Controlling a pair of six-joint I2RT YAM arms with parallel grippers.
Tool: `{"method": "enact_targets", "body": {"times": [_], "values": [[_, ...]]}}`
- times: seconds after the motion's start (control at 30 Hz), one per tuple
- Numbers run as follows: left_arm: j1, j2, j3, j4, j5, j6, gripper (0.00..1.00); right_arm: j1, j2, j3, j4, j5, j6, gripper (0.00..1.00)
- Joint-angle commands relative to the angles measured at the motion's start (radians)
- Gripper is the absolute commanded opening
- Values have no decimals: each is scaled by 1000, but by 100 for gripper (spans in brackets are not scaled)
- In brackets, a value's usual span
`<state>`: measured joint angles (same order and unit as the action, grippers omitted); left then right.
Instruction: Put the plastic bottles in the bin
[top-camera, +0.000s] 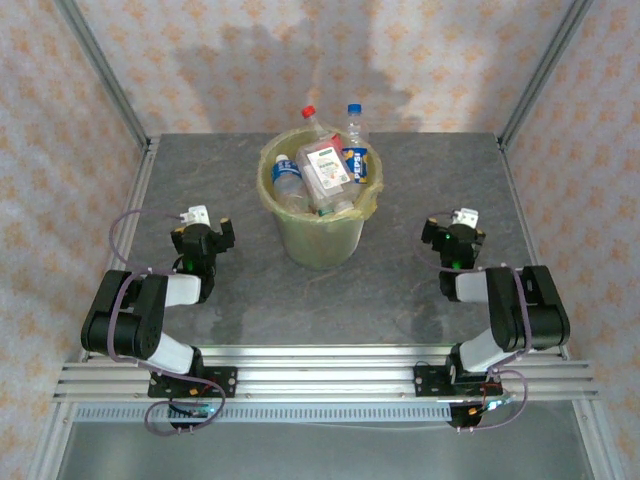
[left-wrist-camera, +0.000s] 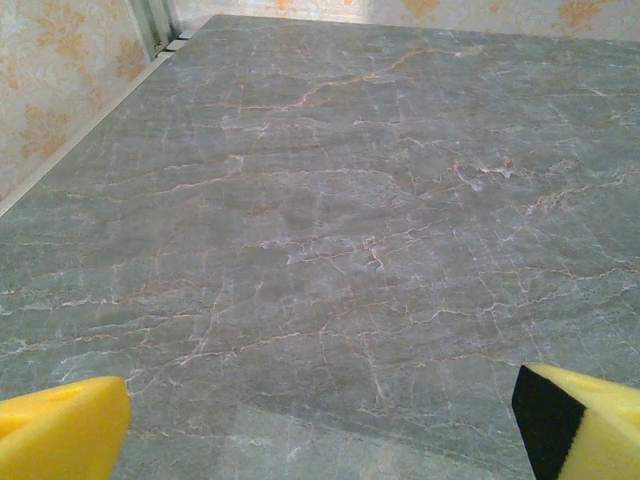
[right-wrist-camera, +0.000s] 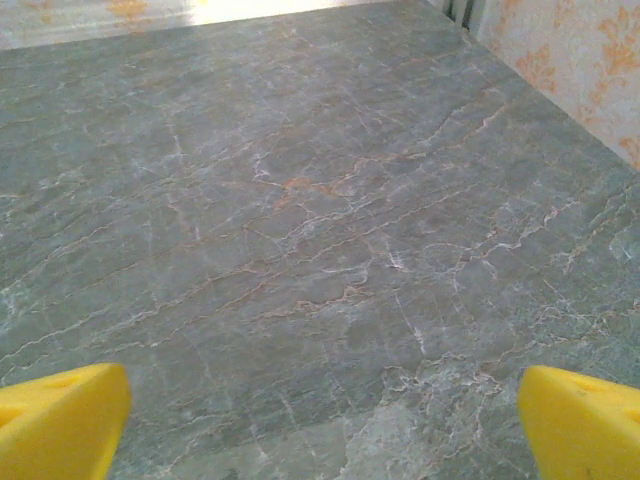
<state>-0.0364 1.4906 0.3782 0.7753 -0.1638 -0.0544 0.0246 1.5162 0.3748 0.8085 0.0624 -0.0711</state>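
Top external: noted plastic bottles (top-camera: 322, 170) heaped inside bin (top-camera: 312, 240) on tabletop (top-camera: 400, 290), some poking out. Left hand (top-camera: 205, 228) and right hand (top-camera: 456, 232) flanking it, well apart, both released, empty. Left wrist: saw tabletop between spread yellow pads (left-wrist-camera: 60, 430). Right wrist: likewise. Judged loading done; advised retreating without brushing bin.

A grey marbled table (top-camera: 400, 290) stands enclosed by walls (top-camera: 250, 60) of floral-patterned pink paper.
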Motion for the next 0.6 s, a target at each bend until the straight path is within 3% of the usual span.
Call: {"method": "enact_targets", "body": {"times": [0.0, 0.57], "values": [[1, -1, 19, 14, -15, 15, 100, -15, 7, 37, -13, -59, 37, 99], [-23, 3, 36, -12, -34, 39, 100, -15, 6, 39, -24, -58, 34, 99]]}}
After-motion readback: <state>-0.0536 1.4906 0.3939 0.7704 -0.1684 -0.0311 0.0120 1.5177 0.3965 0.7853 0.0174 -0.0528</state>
